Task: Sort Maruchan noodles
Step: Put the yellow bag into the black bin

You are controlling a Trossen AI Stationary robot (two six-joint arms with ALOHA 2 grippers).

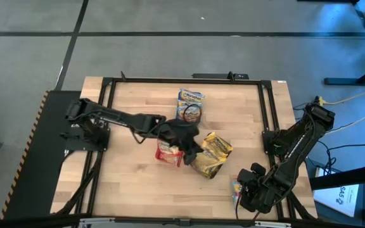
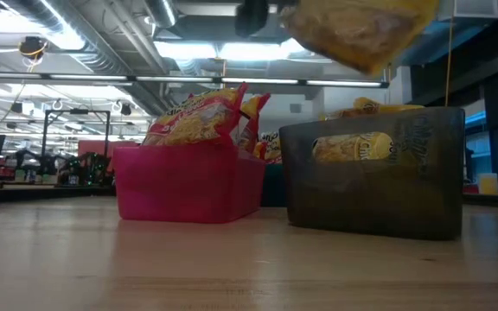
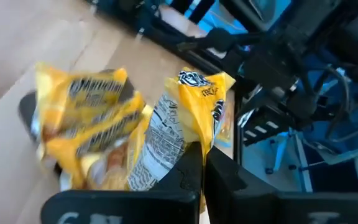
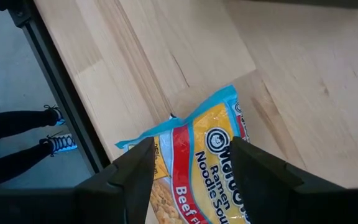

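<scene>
A yellow noodle packet point(image 1: 217, 146) is clenched by the left gripper point(image 1: 192, 151) above the grey tray point(image 2: 372, 168) at table centre, while a blue packet point(image 4: 204, 168) lies at five o'clock between the spread fingers of the right gripper point(image 4: 194, 165).

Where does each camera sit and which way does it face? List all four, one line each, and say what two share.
High: overhead, straight down; both arms.
Low: table height, level across; pink tray, grey tray; no arm clearly.
Left wrist: left gripper shut on yellow packet.
Right wrist: right gripper open over blue packet.
Shared: high view also shows yellow packet.
</scene>
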